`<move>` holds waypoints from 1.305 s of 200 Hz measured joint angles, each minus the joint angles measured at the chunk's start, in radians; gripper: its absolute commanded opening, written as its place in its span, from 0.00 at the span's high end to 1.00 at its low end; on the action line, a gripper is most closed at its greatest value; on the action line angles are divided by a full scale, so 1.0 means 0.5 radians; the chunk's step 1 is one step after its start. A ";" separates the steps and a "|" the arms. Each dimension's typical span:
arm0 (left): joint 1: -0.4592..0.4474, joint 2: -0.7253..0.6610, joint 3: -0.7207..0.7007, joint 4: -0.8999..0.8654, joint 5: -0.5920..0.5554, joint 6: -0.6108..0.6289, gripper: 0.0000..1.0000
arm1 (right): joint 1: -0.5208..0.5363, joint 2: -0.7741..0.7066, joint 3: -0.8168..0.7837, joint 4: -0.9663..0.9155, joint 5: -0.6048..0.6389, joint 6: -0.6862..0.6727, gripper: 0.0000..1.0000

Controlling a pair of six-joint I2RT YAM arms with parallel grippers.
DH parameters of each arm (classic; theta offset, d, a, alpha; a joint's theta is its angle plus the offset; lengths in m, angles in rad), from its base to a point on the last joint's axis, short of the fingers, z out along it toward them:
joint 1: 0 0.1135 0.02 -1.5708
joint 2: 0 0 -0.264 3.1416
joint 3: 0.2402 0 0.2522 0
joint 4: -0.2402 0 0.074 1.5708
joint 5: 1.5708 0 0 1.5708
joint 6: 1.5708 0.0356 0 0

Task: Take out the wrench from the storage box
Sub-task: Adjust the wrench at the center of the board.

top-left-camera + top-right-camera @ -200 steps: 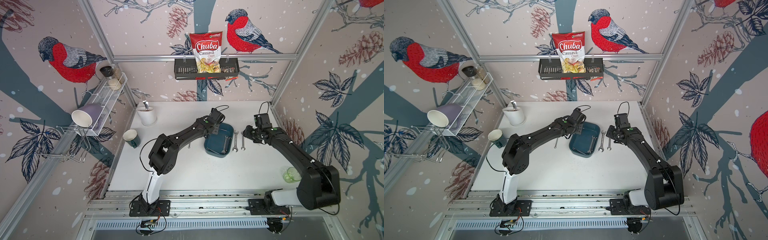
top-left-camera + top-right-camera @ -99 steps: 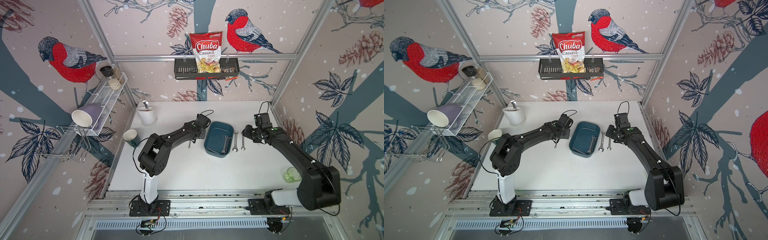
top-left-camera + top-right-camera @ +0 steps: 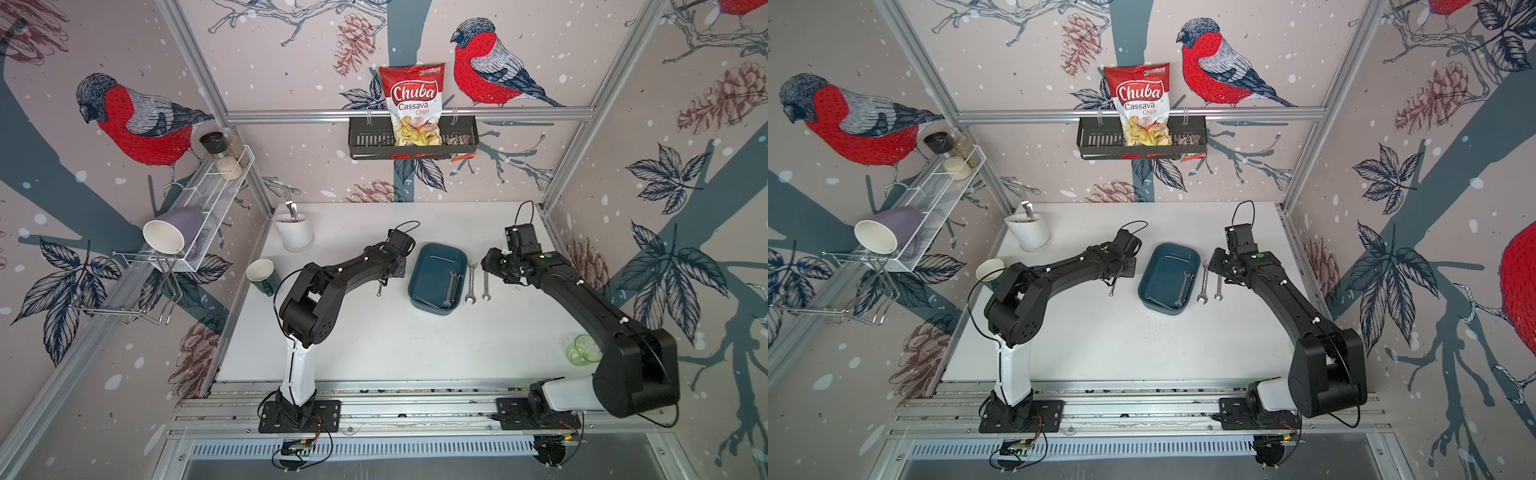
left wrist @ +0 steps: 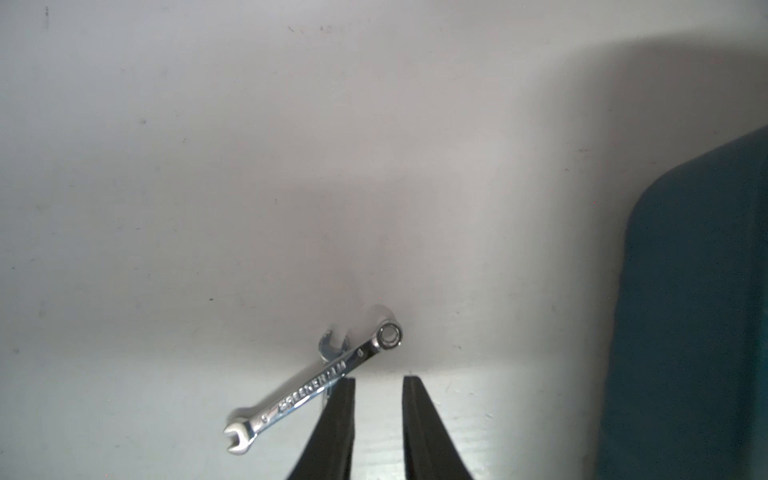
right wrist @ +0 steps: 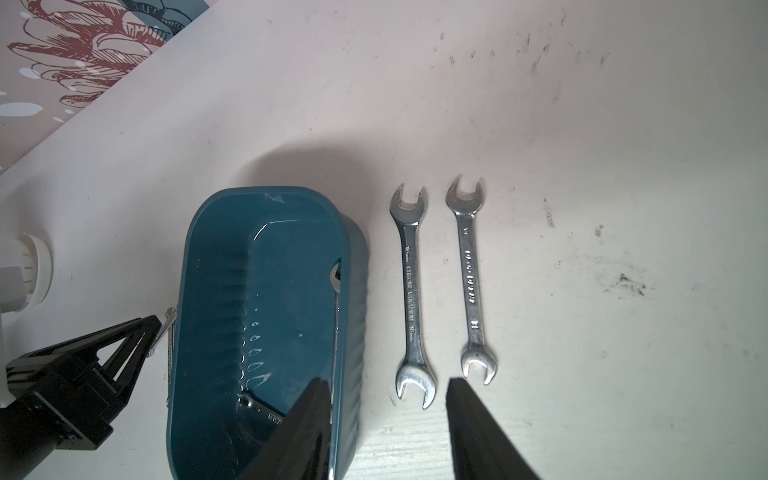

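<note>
Left arm point(image 3: 353, 270): it rises from its base at the near edge of the table point(image 3: 374, 340), folds at a raised elbow and reaches low towards the left side of the storage box point(image 3: 436, 266).
Left gripper point(image 4: 379, 379): it points down at the table just left of the box. The fingers point(image 4: 336, 428) stand a narrow gap apart with only bare table between them, so they grasp nothing.
Small combination wrench point(image 4: 316, 384): it is outside the box, just past the left fingertips. It lies crossed over a second small wrench point(image 4: 332, 343), and its shaft passes right by one fingertip.
Right arm point(image 3: 582, 299): it stretches from the near right corner in a long slope towards the right side of the box, with the wrist bent down.
Right gripper point(image 5: 387, 380): it hangs over the table with its fingers point(image 5: 478, 424) spread wide and holds nothing.
Two open-end wrenches point(image 5: 409, 299): they lie side by side on the table just right of the box, and one end of each is near the right fingertips.
Long wrench point(image 3: 451, 289): it is inside the box, along the right-hand wall.
Ring-end wrench point(image 5: 259, 407): it is inside the box at the near end, partly hidden by a right finger.
</note>
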 measured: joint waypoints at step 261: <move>0.266 -0.273 -0.624 0.286 0.373 0.259 0.62 | 0.038 0.024 0.052 -0.018 0.005 -0.002 0.49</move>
